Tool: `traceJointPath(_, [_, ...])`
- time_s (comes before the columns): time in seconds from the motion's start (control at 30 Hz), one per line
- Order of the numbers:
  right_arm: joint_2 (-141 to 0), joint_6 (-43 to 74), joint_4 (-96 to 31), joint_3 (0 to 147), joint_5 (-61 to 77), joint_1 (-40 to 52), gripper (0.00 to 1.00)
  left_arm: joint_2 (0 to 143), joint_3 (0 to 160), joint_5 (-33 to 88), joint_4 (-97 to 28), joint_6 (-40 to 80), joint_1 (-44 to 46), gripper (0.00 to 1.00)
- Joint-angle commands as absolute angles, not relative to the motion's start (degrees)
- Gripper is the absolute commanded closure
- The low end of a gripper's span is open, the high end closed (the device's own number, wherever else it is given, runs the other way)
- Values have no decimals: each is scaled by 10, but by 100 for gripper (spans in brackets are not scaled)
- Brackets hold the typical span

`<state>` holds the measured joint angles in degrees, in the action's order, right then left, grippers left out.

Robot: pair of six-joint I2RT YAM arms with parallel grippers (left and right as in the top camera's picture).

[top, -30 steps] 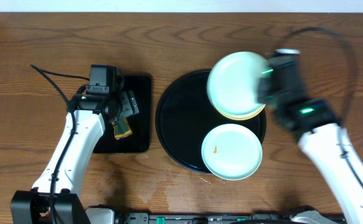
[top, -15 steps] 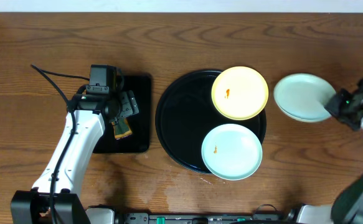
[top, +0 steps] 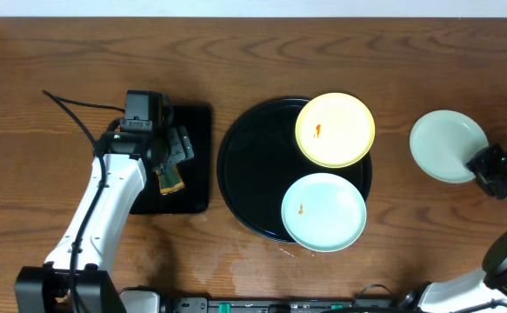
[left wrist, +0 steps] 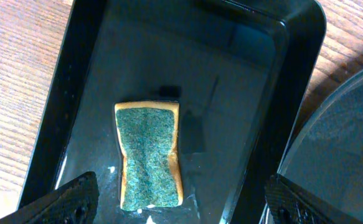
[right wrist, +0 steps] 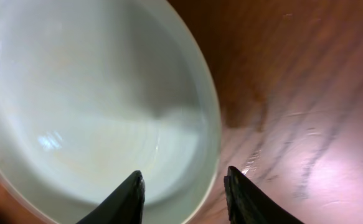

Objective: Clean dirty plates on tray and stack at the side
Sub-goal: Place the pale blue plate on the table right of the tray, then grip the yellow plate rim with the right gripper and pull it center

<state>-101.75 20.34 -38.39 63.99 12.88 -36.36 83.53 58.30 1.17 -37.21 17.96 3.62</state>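
Note:
The round black tray [top: 244,165] holds at its back right a pale yellow plate [top: 336,130] with an orange smear. It also holds at its front right a mint-blue plate [top: 323,211] with a small orange speck. A second mint-blue plate [top: 444,143] is off the tray at the far right; it fills the right wrist view [right wrist: 94,93] and looks free of smears. My right gripper [top: 490,165] [right wrist: 182,177] straddles its rim and is opening. My left gripper [top: 177,146] [left wrist: 181,205] is open above the small rectangular tray.
A green-and-yellow sponge [left wrist: 149,155] [top: 170,180] lies in the black rectangular tray [left wrist: 81,74] [top: 196,122], left of the round tray's rim [left wrist: 343,155]. Bare wooden tabletop [right wrist: 306,93] lies around the released plate. A cable [top: 70,109] trails at the left.
My right gripper has carried the mint-blue plate off the yellow plate and out to the right side of the table, uncovering the yellow plate. The left arm has not moved.

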Motion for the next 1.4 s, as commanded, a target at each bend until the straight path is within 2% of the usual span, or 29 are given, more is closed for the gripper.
traceJointPath(0.0, [-955, 183, -385, 640, 168, -356, 58, 835, 584, 11, -374, 176, 36, 13])
traceJointPath(0.13, [-881, 138, -379, 640, 242, -301, 55, 835, 584, 11, -374, 178, 36, 14])
traceJointPath(0.23, [-849, 110, -380, 640, 251, -219, 56, 835, 584, 11, -374, 178, 36, 14])
traceJointPath(0.33, [-855, 102, -382, 639, 175, -121, 63, 835, 584, 11, -375, 178, 36, 14])
traceJointPath(0.43, [-900, 102, -366, 639, 38, -22, 66, 835, 584, 11, -385, 178, 36, 14])
traceJointPath(0.5, [-936, 102, -345, 639, -32, 16, 64, 835, 584, 11, -390, 178, 36, 14])
traceJointPath(0.57, [-970, 102, -316, 639, -72, 40, 67, 835, 584, 11, -392, 178, 36, 13])
traceJointPath(0.77, [-1051, 94, -249, 639, -79, 65, 68, 835, 584, 11, -394, 178, 36, 13])
traceJointPath(0.8, [-1058, 97, -249, 639, -79, 65, 77, 835, 584, 11, -394, 178, 36, 13])
traceJointPath(0.83, [-1063, 98, -250, 639, -78, 65, 91, 835, 584, 11, -394, 178, 36, 13])
traceJointPath(0.87, [-1065, 98, -251, 639, -73, 65, 99, 835, 584, 11, -394, 178, 36, 13])
traceJointPath(1.13, [-1013, 102, -294, 640, 25, 66, 99, 835, 584, 11, -394, 178, 36, 13])
traceJointPath(1.27, [-974, 141, -316, 640, 69, 79, 99, 835, 584, 11, -394, 178, 36, 13])
traceJointPath(1.37, [-970, 211, -338, 640, 70, 94, 99, 835, 584, 11, -394, 178, 36, 13])
